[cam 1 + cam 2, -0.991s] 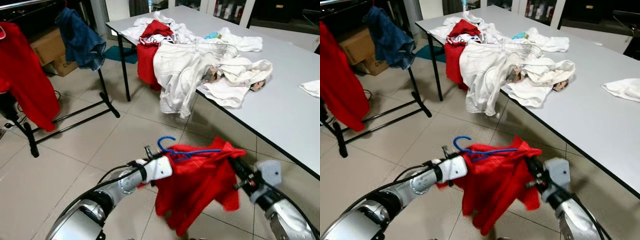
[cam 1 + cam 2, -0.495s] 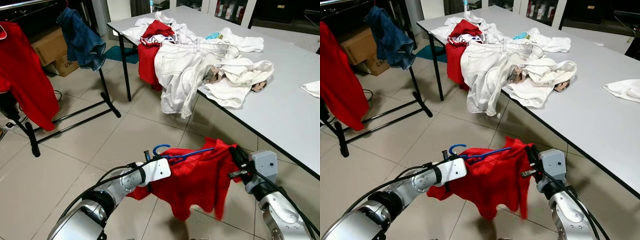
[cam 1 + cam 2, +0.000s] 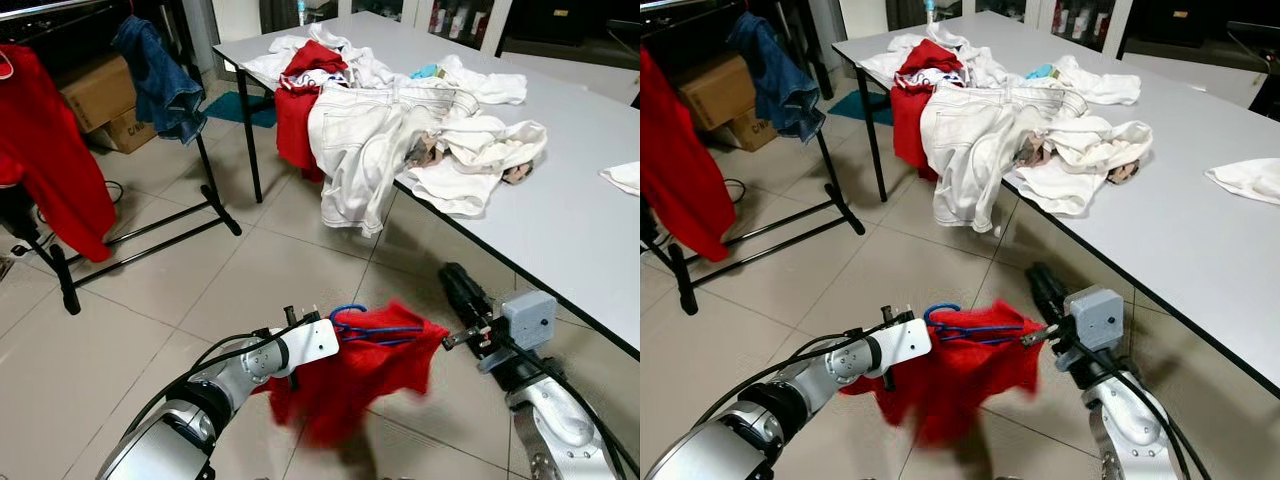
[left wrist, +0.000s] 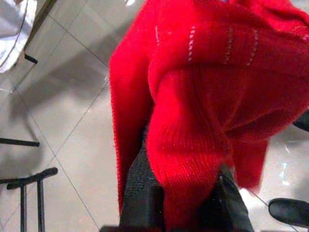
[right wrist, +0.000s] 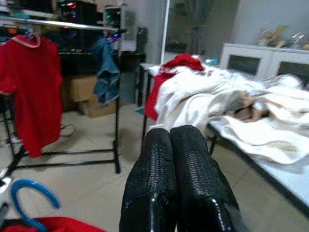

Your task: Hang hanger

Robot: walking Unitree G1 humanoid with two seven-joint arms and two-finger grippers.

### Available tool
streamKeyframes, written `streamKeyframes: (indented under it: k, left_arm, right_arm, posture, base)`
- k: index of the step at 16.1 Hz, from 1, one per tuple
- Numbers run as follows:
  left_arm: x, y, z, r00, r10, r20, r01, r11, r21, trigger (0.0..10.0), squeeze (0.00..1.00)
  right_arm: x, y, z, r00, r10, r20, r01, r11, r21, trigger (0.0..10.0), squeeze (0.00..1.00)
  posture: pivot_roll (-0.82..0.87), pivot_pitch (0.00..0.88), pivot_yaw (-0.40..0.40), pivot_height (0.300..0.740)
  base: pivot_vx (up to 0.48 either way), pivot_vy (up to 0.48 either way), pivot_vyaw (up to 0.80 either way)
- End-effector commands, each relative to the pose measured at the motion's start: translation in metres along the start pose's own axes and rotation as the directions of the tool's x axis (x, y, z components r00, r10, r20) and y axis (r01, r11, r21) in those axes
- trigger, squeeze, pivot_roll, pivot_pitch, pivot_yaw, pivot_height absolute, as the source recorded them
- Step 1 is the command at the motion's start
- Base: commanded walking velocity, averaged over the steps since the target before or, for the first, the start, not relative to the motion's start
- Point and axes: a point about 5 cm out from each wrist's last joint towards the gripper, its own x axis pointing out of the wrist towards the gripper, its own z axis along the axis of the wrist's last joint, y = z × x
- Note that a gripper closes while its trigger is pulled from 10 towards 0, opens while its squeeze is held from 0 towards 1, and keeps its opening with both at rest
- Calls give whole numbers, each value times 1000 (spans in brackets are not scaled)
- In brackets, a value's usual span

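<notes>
A blue hanger [image 3: 352, 322] carries a red knitted sweater [image 3: 345, 385] low over the tiled floor. My left gripper [image 4: 183, 193] is shut on the sweater, with red cloth bunched between its fingers [image 4: 140, 188]. The sweater sags from the hanger and looks blurred. My right gripper [image 3: 453, 282] is shut on nothing, just right of the sweater and apart from it; in its wrist view the fingertips [image 5: 159, 145] press together, with the hanger's hook [image 5: 29, 191] below. At the left is the black clothes rack [image 3: 210, 195], its rail [image 5: 58, 23] holding a red shirt [image 3: 50, 150] and a denim garment [image 3: 160, 80].
A grey table [image 3: 580, 230] runs along the right, close beside my right arm, piled with white and red clothes [image 3: 380, 130] that hang over its edge. Cardboard boxes [image 3: 95, 95] sit behind the rack. Open tiled floor [image 3: 250, 270] lies between me and the rack.
My right gripper let go of the sweater's shoulder and rose, fingers shut. The sweater dropped and swung down, now held by my left gripper alone.
</notes>
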Motion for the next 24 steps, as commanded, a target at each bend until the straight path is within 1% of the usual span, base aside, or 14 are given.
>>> streamKeyframes:
  k: [1,3,4,5,7,9,10,11,12,16,17,18,21,24]
  left_arm:
    - [1,13,13,997,52,49,-53,999,4,10000,0]
    - [0,17,16,995,73,65,-74,997,8,10000,0]
    - [0,18,16,994,85,74,-86,996,10,10000,0]
    - [-1,20,17,992,98,81,-100,995,11,10000,0]
    - [-1,21,17,990,110,88,-112,994,11,10000,0]
    - [-3,25,21,981,143,131,-147,989,23,10000,0]
    - [-5,26,24,974,160,161,-168,985,36,10000,0]
    - [-5,26,24,974,160,161,-168,985,36,10000,0]
    - [-7,28,25,965,182,187,-193,980,41,10000,0]
    - [-11,32,28,942,231,244,-248,968,41,10000,0]
    - [-13,32,31,930,229,288,-253,966,46,10000,0]
    - [-14,31,33,924,225,309,-253,966,52,10000,0]
    - [-21,27,27,911,201,361,-236,970,56,10000,0]
    - [-21,27,27,911,201,361,-236,970,56,10000,0]
  right_arm:
    - [-2,-1,-11,998,-11,-68,13,1000,22,0,0]
    - [-7,-4,-22,990,-36,-136,42,998,43,0,0]
    - [-12,-6,-30,982,-50,-184,63,996,66,8510,0]
    - [-17,-9,-38,971,-78,-225,100,991,88,10000,0]
    - [-20,-14,-43,962,-116,-247,146,983,111,10000,0]
    - [-31,-30,-55,938,-193,-287,242,959,145,10000,0]
    - [-37,-36,-62,927,-199,-317,256,955,148,10000,471]
    - [-37,-36,-62,927,-199,-317,256,955,148,10000,471]
    - [-42,-39,-69,922,-183,-342,253,952,171,10000,1000]
    - [-44,-34,-85,905,-123,-407,223,952,208,10000,1000]
    - [-40,-30,-89,905,-99,-413,199,958,207,10000,0]
    - [-38,-28,-90,906,-91,-413,190,960,205,10000,0]
    - [-35,-43,-89,904,-158,-397,224,966,126,10000,0]
    - [-35,-43,-89,904,-158,-397,224,966,126,10000,0]
  posture:
    - [-181,0,58,740]
    - [-181,0,58,740]
    - [-181,0,58,740]
    - [-180,0,57,740]
    - [-179,0,57,740]
    - [-170,0,54,740]
    - [-166,0,53,740]
    - [-166,0,53,740]
    - [-164,0,53,740]
    - [-154,0,49,740]
    - [-154,0,49,740]
    - [-154,0,49,740]
    - [-146,0,48,740]
    - [-146,0,48,740]
  base:
    - [0,0,0]
    - [0,0,0]
    - [0,0,0]
    - [0,0,0]
    - [0,0,0]
    - [0,0,0]
    - [0,0,0]
    - [0,0,0]
    - [0,0,0]
    - [0,0,0]
    - [0,0,0]
    - [0,0,0]
    - [0,0,0]
    - [0,0,0]
